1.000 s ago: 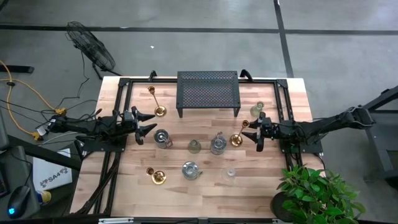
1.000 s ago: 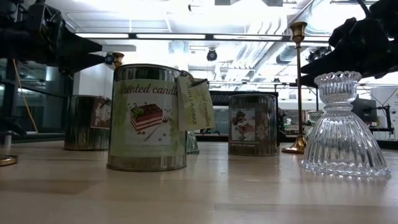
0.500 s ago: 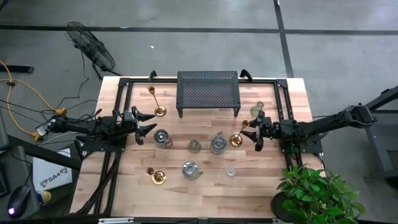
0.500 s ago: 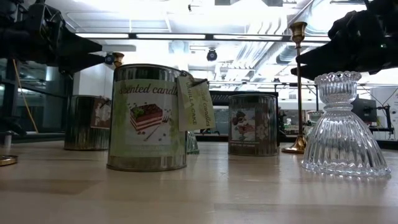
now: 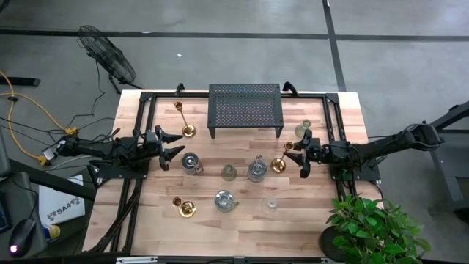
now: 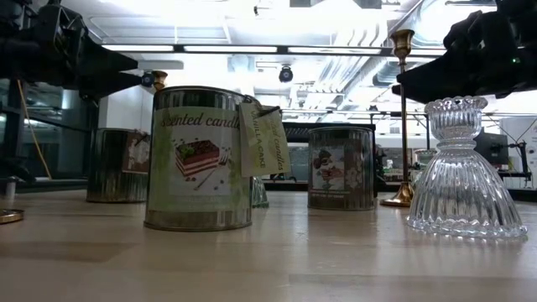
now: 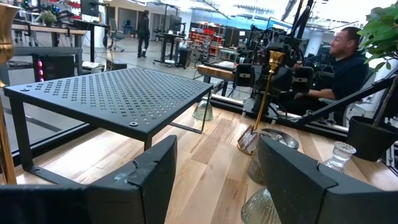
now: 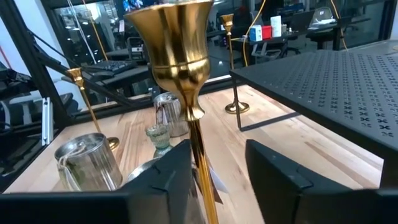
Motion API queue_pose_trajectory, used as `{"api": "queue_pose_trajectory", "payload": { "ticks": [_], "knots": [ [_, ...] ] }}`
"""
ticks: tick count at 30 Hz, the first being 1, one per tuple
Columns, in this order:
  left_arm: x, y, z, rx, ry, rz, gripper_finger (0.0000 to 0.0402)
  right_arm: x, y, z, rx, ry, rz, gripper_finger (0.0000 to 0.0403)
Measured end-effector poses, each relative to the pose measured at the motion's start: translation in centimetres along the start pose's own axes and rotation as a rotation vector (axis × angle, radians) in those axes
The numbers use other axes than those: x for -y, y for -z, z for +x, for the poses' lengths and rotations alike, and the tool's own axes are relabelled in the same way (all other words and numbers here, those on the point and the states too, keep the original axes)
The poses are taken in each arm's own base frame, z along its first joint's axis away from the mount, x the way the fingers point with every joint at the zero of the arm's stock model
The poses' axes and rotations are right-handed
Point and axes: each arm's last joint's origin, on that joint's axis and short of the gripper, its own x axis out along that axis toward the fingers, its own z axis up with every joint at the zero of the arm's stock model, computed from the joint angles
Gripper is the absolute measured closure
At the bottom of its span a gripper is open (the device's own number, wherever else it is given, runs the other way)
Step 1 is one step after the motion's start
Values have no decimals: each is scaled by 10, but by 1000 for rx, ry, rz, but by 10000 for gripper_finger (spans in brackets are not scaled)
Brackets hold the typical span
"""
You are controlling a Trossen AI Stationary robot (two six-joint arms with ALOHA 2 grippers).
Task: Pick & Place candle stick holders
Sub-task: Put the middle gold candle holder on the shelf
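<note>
Across the wooden counter [image 5: 234, 229], going by size, I count one black mesh stand [image 5: 245, 108] at the back edge, then my two arms reaching in level from either side. Next come three metal candle tins: one by the left arm [image 5: 190, 161], one mid-counter [image 5: 256, 170] and one nearer the front [image 5: 223, 199]. I count three brass holders: one back-left beside the stand [image 5: 183, 123], one front-left [image 5: 184, 208] and one right of centre [image 5: 278, 164]. Smallest are the glass holders, of which I make out three: one in the middle [image 5: 229, 172], one at the front [image 5: 271, 204] and one back-right [image 5: 304, 130]. My left tool [image 5: 174, 149] hangs over the left side near the first tin, its fingers spread wide with nothing between them. My right tool [image 5: 297, 155] is at the right-of-centre brass holder; its fingers stand apart on either side of the thin stem below the cup, one finger close against it, with a gap on the other side, so it is not pinched. From counter height, both tools are cut off by the picture's edges, and the tins hide most of the middle glass holder. A potted plant [image 5: 366, 224] covers the front-right corner.
</note>
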Motion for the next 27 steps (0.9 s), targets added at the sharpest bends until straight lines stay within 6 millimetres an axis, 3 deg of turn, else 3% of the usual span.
{"api": "queue_pose_trajectory", "payload": {
  "ticks": [15, 21, 27],
  "knots": [
    [0, 0, 0, 0, 0, 0, 183, 0, -1, 0, 7, 3, -21, 390],
    [0, 0, 0, 0, 0, 0, 183, 0, -4, 1, 18, 45, -24, 395],
    [0, 0, 0, 0, 0, 0, 183, -3, -22, 6, 70, 94, -64, 396]
  ]
}}
